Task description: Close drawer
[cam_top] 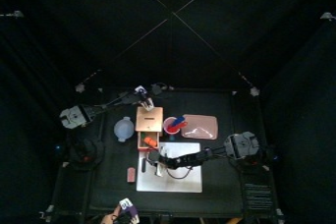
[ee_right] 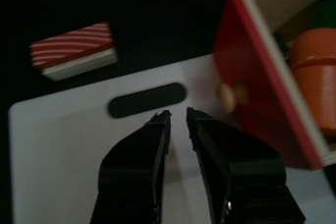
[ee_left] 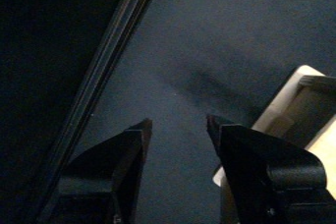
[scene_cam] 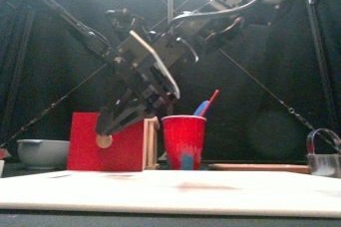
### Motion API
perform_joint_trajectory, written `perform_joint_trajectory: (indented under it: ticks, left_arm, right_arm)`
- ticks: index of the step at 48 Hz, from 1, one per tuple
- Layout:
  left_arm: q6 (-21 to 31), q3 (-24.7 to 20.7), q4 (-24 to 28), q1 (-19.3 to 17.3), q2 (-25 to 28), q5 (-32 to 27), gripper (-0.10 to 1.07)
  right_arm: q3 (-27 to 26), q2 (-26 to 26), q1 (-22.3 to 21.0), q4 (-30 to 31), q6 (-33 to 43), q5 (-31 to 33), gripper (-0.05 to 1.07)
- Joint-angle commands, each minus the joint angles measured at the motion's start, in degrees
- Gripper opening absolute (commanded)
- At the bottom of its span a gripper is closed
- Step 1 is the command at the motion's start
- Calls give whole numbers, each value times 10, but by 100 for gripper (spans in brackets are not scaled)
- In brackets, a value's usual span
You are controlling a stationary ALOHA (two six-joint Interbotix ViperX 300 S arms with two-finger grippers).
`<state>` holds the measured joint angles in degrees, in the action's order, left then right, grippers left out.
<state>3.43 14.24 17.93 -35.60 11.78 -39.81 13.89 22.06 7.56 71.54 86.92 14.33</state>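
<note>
Drawer (ee_right: 282,66) stands pulled out; right hand (ee_right: 178,120) empty, jaws narrow, aimed at its knob to push; left hand (ee_left: 178,130) parted, empty.

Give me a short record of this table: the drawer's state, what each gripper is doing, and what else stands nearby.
drawer: pulled out of the tan box, something orange inside, knob facing the right gripper
right gripper: open, empty, over the white sheet, pointed toward the knob but apart from it
left gripper: open, empty, above bare table beside the box
nearby: red cup, blue bowl
status: drawer not yet closed
</note>
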Motion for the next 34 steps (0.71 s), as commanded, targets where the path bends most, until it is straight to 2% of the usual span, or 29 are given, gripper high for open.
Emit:
perform_joint_trajectory:
  ticks: [1,9,23,34]
  left_arm:
    - [-1,-4,-4,6,-9,3,86]
    - [-1,-4,-6,5,-9,6,86]
    - [-1,-7,-7,10,-12,5,86]
    - [0,-8,-7,15,-13,7,86]
  right_arm:
    - [-23,-6,-14,9,-2,4,63]
    - [-32,4,-29,18,-2,19,63]
    - [-35,1,-45,68,-2,146,63]
    - [-53,3,-74,96,-1,147,63]
